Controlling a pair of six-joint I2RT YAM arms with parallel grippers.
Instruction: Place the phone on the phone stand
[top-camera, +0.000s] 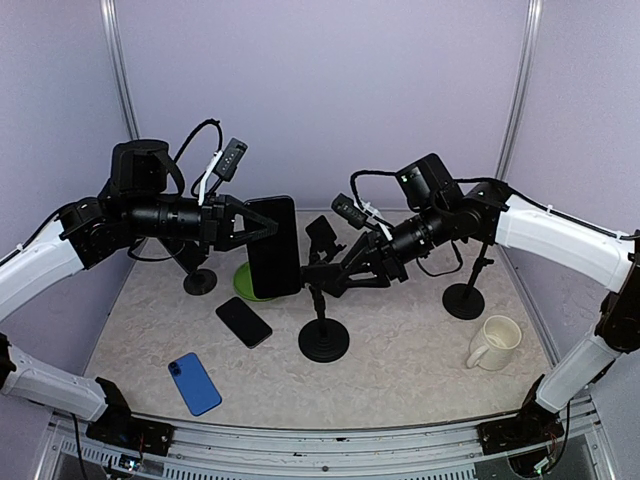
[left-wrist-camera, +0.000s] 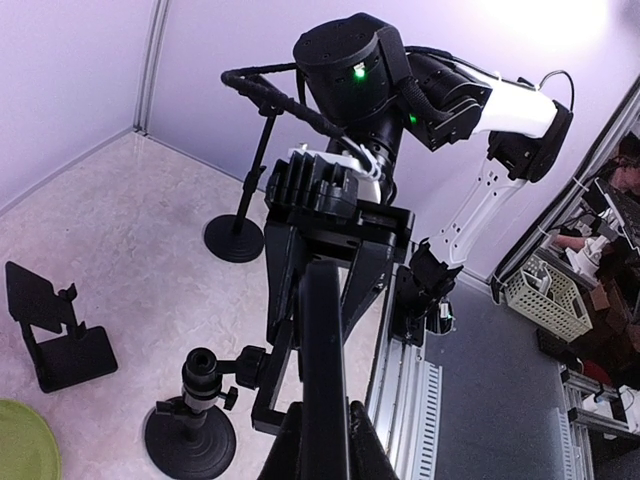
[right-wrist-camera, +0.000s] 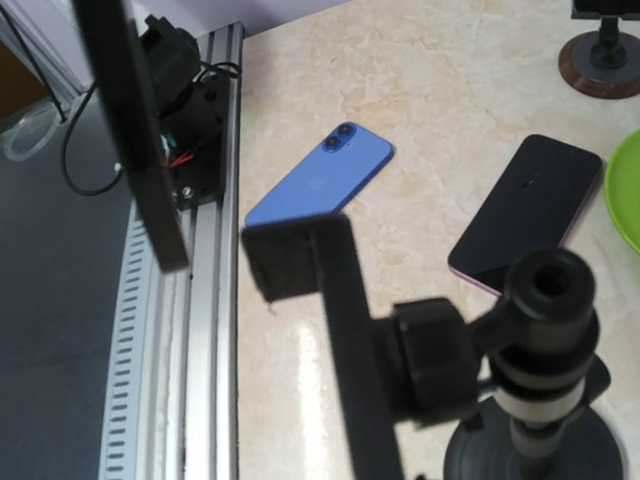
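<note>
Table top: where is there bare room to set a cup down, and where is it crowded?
Bare: between the phone stand and the mug, and the near strip right of the blue phone. Crowded: around the green plate and black phone.

Phone (top-camera: 272, 245) black; stand (top-camera: 323, 340) black; second phone (top-camera: 243, 321) black; third phone (top-camera: 194, 383) blue; plate (top-camera: 243, 281) lime green; mug (top-camera: 497, 340) cream; table (top-camera: 400, 380) beige, marbled

The left arm (top-camera: 40, 262) and right arm (top-camera: 560, 236) reach inward to mid-frame; left gripper (top-camera: 265, 226) clamped tight, right gripper (top-camera: 330, 272) angled down-left, jaws partly apart.
</note>
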